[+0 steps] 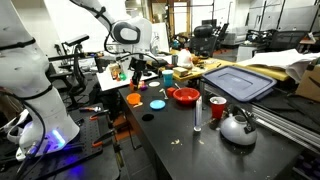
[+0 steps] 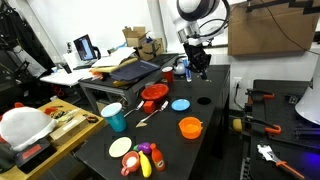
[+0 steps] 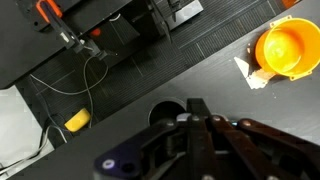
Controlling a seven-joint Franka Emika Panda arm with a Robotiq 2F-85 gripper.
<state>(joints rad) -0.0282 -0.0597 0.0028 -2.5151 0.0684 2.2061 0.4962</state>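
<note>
My gripper (image 3: 196,108) is shut, its dark fingers pressed together, and I see nothing between them. It hangs above the black table (image 3: 120,100), just over a round hole (image 3: 163,113) in the tabletop. In both exterior views the gripper (image 1: 138,74) (image 2: 200,68) is near the table's side edge, a little above the surface. The nearest object is an orange cup (image 3: 283,50), which also shows in both exterior views (image 1: 134,99) (image 2: 190,127).
A blue plate (image 2: 180,104), a red bowl (image 2: 153,93), a teal cup (image 2: 114,117), a white plate (image 2: 120,147) and toy fruit (image 2: 142,160) sit on the table. A silver kettle (image 1: 238,126), a red cup (image 1: 217,108) and a grey tray (image 1: 238,80) show in an exterior view.
</note>
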